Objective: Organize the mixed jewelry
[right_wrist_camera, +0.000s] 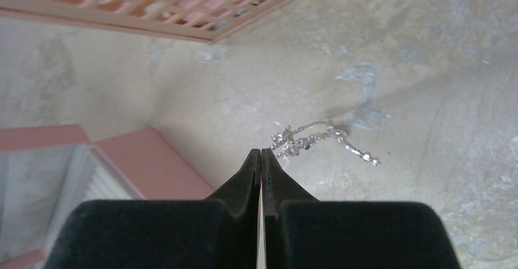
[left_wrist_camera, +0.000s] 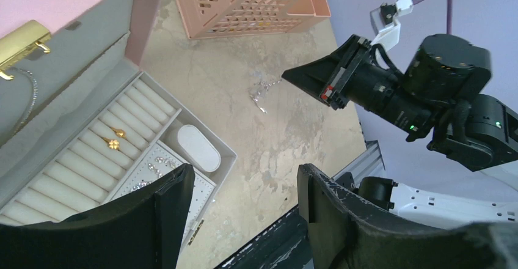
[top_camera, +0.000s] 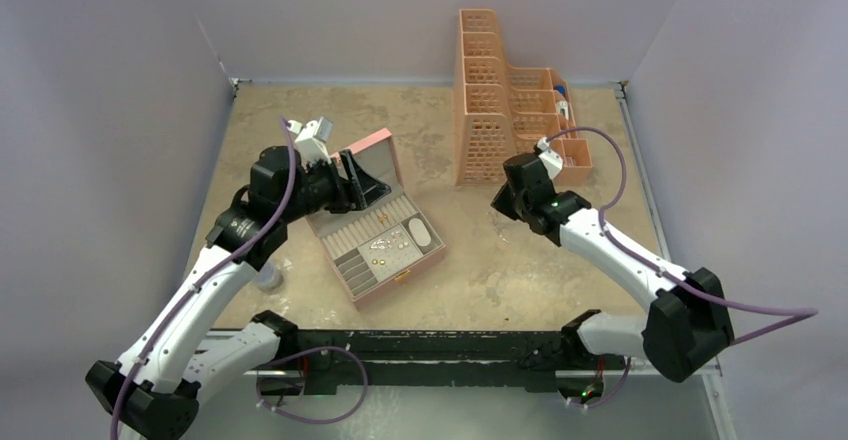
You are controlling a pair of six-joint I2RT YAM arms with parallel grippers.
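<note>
A silvery chain [right_wrist_camera: 317,140] is lying bunched on the bare table [top_camera: 480,270], between the open pink box [top_camera: 428,258] and the orange baskets [top_camera: 487,110]. Its near end is running right up to the tips of the right gripper [right_wrist_camera: 261,156]. Those fingers are pressing flat together, and in the left wrist view a thin strand is rising from the table to their point, so they seem to be pinching that end. The rest of the jewelry is sitting inside the box. Two small gold pieces [left_wrist_camera: 113,142] are resting among the cream ring rolls, and a scatter of silvery pieces [left_wrist_camera: 153,170] is lying in the compartment just beside them. A white oval pad [left_wrist_camera: 198,148] is filling the next compartment. The box lid [top_camera: 375,148] is standing open, tilted away from the tray. The left gripper [left_wrist_camera: 244,195] is hovering over the box with its fingers spread apart and nothing between them. A grey disc [top_camera: 268,278] is sitting on the table near the left arm, apart from the box.
</note>
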